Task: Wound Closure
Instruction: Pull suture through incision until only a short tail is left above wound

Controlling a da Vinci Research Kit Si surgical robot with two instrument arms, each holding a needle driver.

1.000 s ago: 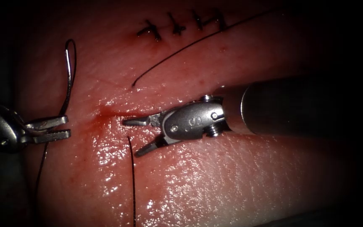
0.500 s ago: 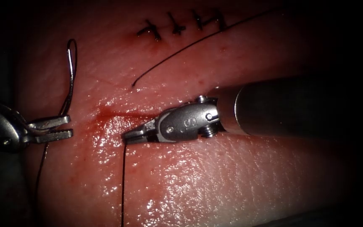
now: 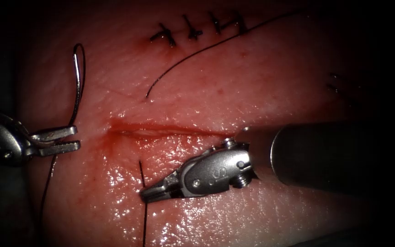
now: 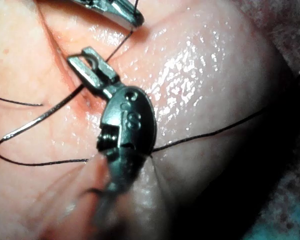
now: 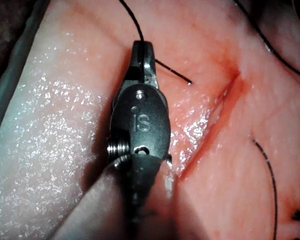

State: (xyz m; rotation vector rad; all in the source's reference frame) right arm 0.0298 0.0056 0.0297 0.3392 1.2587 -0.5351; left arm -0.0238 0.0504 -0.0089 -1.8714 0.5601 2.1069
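My left tool (image 3: pixel 75 138) is just past the left end of the cut (image 3: pixel 161 130), jaws shut on the curved needle (image 3: pixel 76 82) near one end. The needle is clear of the tissue (image 3: pixel 252 68), and its free end carries thread that loops back down (image 3: pixel 46 178). The left wrist view shows the same grip (image 4: pixel 85 62) on the needle (image 4: pixel 40 120). My right tool (image 3: pixel 143 194) is below the cut, shut on a thread (image 3: pixel 144 224) close to where it comes out of the skin. The right wrist view shows these jaws (image 5: pixel 141 50) with the thread's short stretch to the skin beside them.
A row of finished stitches (image 3: pixel 197 28) lies on the far tissue, with a loose strand (image 3: pixel 193 57) running from it toward the cut. More stitches (image 3: pixel 333 83) sit at the far right. Red fluid (image 3: pixel 110 132) wets the cut's left end. The right tool's shaft (image 3: pixel 325 155) crosses the right side.
The right tool's jaws were open at the cut, shut on the thread where it comes out of the skin, then carried it down away from the cut. The left tool and needle stayed put.
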